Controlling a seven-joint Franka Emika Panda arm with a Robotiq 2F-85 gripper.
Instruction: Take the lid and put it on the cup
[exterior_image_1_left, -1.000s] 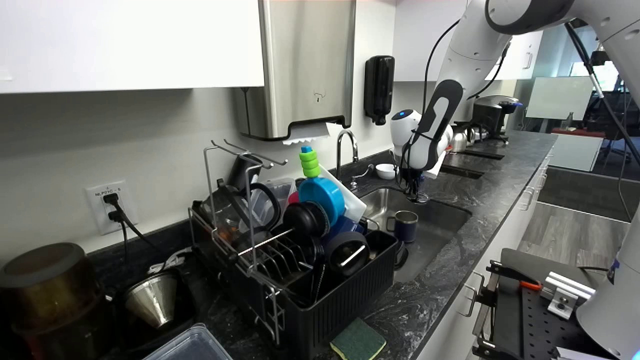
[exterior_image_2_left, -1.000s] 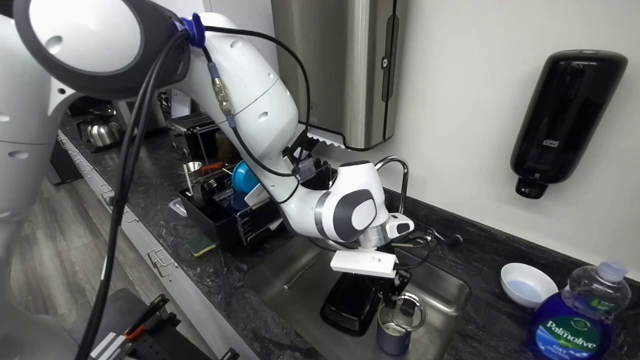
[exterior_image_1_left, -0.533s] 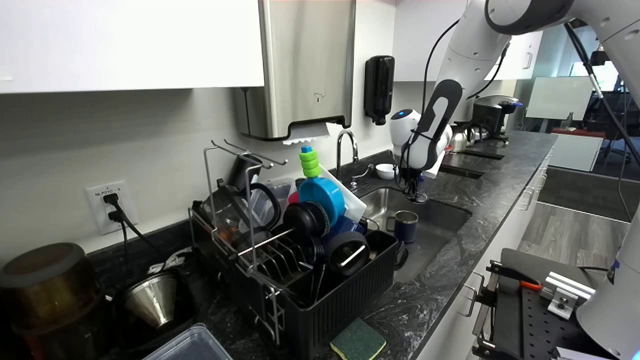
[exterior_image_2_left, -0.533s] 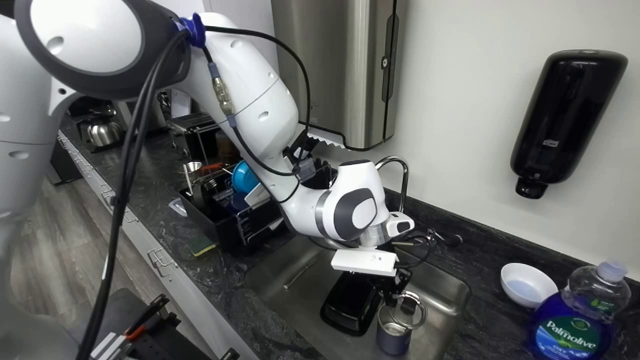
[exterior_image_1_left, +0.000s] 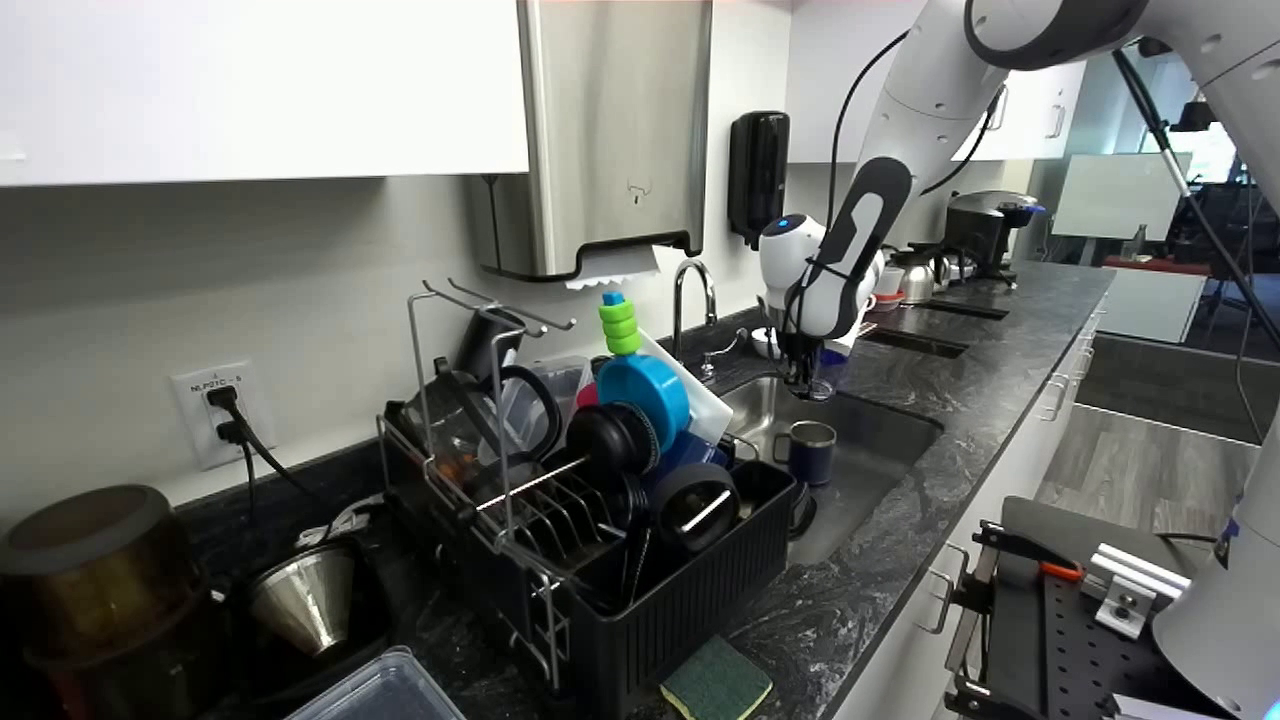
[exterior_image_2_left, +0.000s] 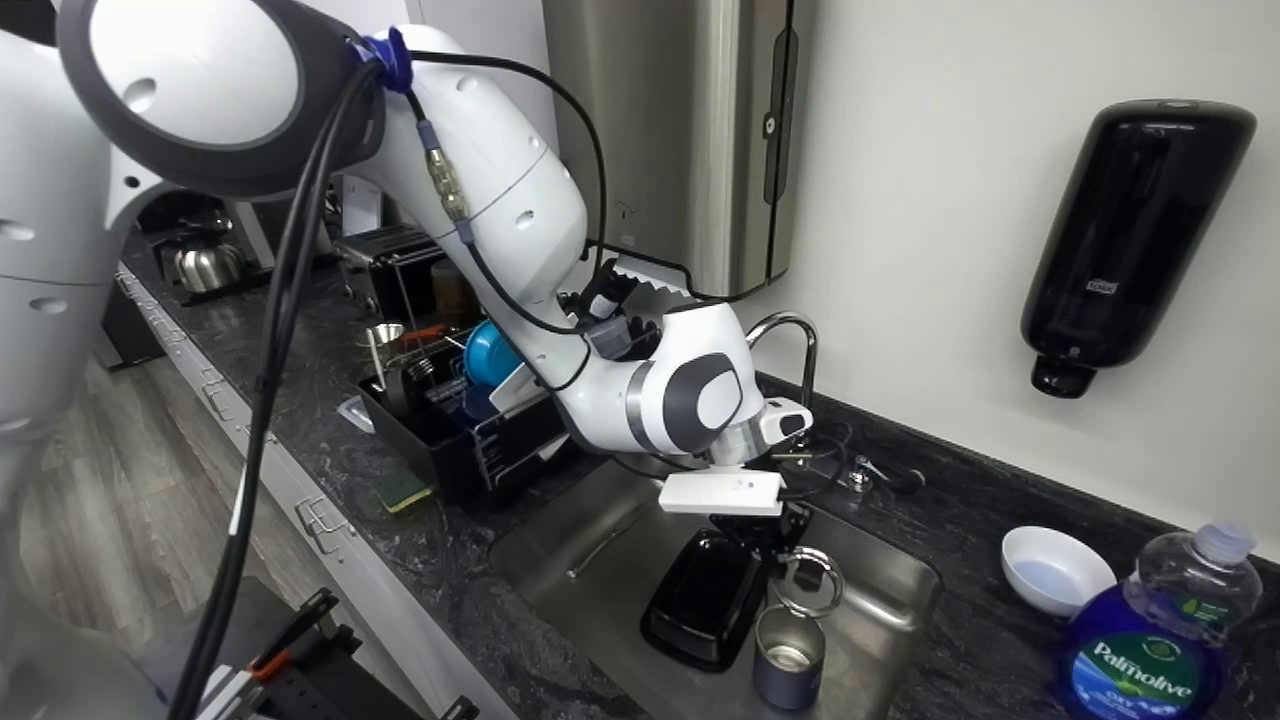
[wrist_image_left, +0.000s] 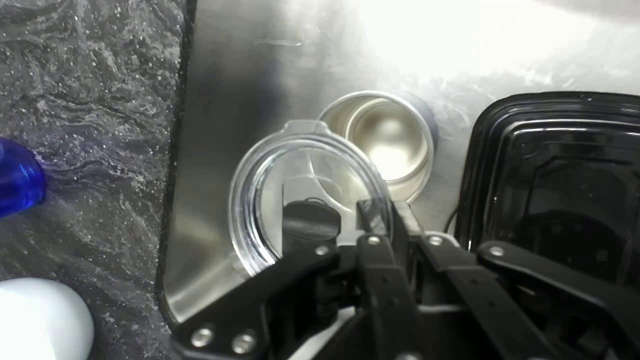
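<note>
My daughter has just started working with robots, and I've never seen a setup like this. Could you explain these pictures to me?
The machine is a jointed white-and-grey robot arm. Two pictures look on from outside it; the third is taken from its wrist, looking past its black two-fingered hand. That hand pinches the rim of a round clear plastic lid, holding it higher than a dark-blue metal cup with a handle. The lid is not on yet: the cup stands open and upright in a steel sink, near a black rectangular plastic container. On the dark marbled countertop are a round white bowl, a plastic bottle of blue dish soap and a loaded black dish rack, among other things.
</note>
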